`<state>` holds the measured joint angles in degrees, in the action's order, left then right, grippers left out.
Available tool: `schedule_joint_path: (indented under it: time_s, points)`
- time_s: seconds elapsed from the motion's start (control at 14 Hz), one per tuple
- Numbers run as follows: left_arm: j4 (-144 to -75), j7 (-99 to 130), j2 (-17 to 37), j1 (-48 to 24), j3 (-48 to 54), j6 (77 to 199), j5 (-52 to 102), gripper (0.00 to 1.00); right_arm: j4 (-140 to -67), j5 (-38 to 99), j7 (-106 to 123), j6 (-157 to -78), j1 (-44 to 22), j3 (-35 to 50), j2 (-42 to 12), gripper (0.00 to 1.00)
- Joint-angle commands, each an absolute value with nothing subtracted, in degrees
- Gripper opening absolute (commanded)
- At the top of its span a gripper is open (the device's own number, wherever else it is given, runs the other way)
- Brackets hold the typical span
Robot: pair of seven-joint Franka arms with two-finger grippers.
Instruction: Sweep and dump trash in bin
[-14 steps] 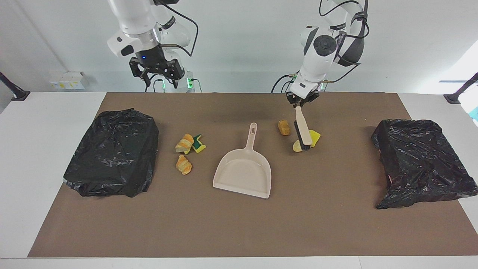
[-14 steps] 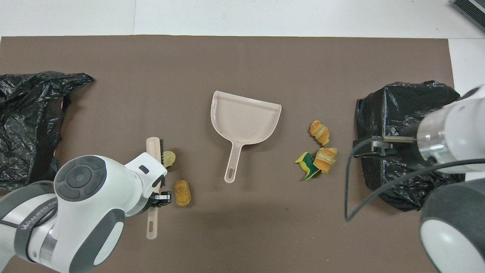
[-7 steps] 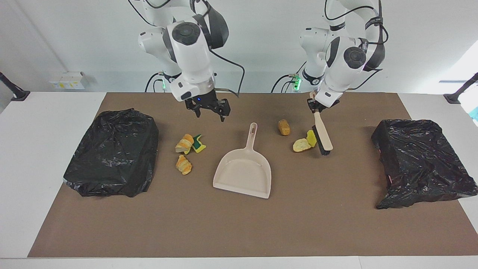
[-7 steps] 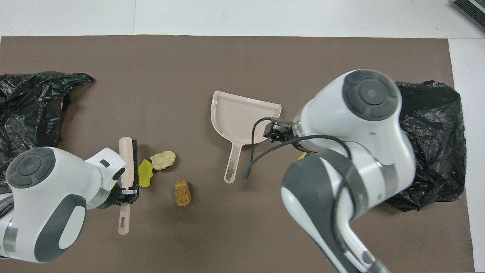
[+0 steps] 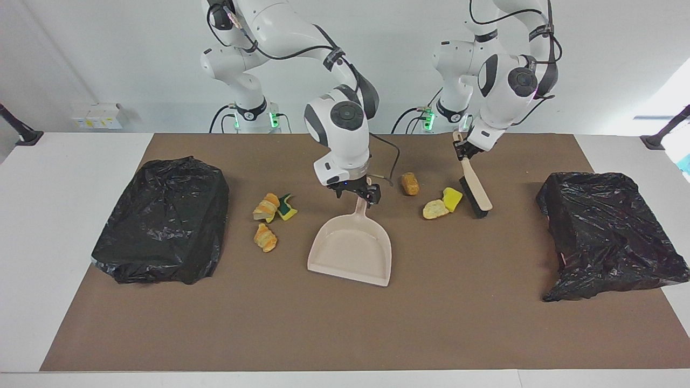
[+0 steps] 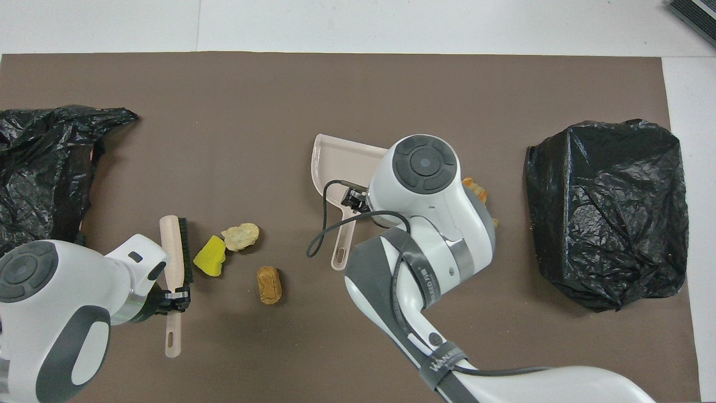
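Trash (image 5: 265, 207): six small scraps in two clusters of three, read on a clock face centred on the dustpan (image 5: 350, 253) in the facing view.

At 10 o'clock:
- Two striped orange-and-cream croissant-like pieces (image 5: 265, 237).
- One green-and-yellow sponge (image 5: 287, 207), touching the croissant-like piece nearer to the robots.

At 2 o'clock:
- A tan bread-like chunk (image 5: 410, 184), set a little apart.
- A pale yellow crumbly lump (image 5: 433, 209).
- A bright yellow sponge (image 5: 452, 199), touching the lump and just beside the bristles of the brush (image 5: 474, 189).

All six flat on the mat, none in the pan.

Left gripper (image 5: 460, 149): clenched on the beige brush handle, near the head, with the dark bristles low over the mat. Right gripper (image 5: 356, 195): released, fingers spread wide, low over the dustpan's handle. Cannot tell whether touching.

Underneath, a brown mat (image 5: 345, 328) over most of a white table (image 5: 54, 226). Plain white wall (image 5: 97, 54) at 12 o'clock, with cables trailing from the arm bases.

Counted:
- Six scraps.
- One beige dustpan, mouth toward 6 o'clock.
- One brush.
- Two crumpled black plastic bags, one at 9 o'clock (image 5: 161, 215) and one at 3 o'clock (image 5: 604, 231).
- Two arms.
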<state>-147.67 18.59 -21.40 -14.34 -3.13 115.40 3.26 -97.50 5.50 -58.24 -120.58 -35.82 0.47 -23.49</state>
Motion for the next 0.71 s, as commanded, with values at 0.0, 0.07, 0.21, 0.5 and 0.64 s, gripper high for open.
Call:
schedule_joint_path:
  time_s: [0.0,0.07,0.21,0.5,0.64]
  points:
    - [-150.12,22.22,-23.64,-14.68,-2.2,117.25,2.55,0.0,-97.81,6.42,-58.36,-120.58,-35.51,0.35,-23.2,1.0]
    - [-150.2,24.15,-23.38,-16.42,-2.11,117.25,2.55,0.0,-98.61,6.5,-58.36,-121.11,-35.42,0.44,-22.94,1.0]
    - [-150.55,29.16,-23.29,-19.76,-2.11,117.77,2.55,0.0,-99.4,8.43,-56.79,-120.68,-35.68,0.44,-22.41,1.0]
    - [-150.56,34.44,-22.59,-23.9,-2.02,118.82,3.43,0.0,-100.02,8.61,-54.93,-120.59,-36.12,0.44,-22.15,0.24]
    - [-150.47,37.43,-21.89,-26.18,-2.11,119.96,4.91,0.0,-99.93,10.8,-55.02,-120.67,-36.12,0.44,-22.15,0.0]
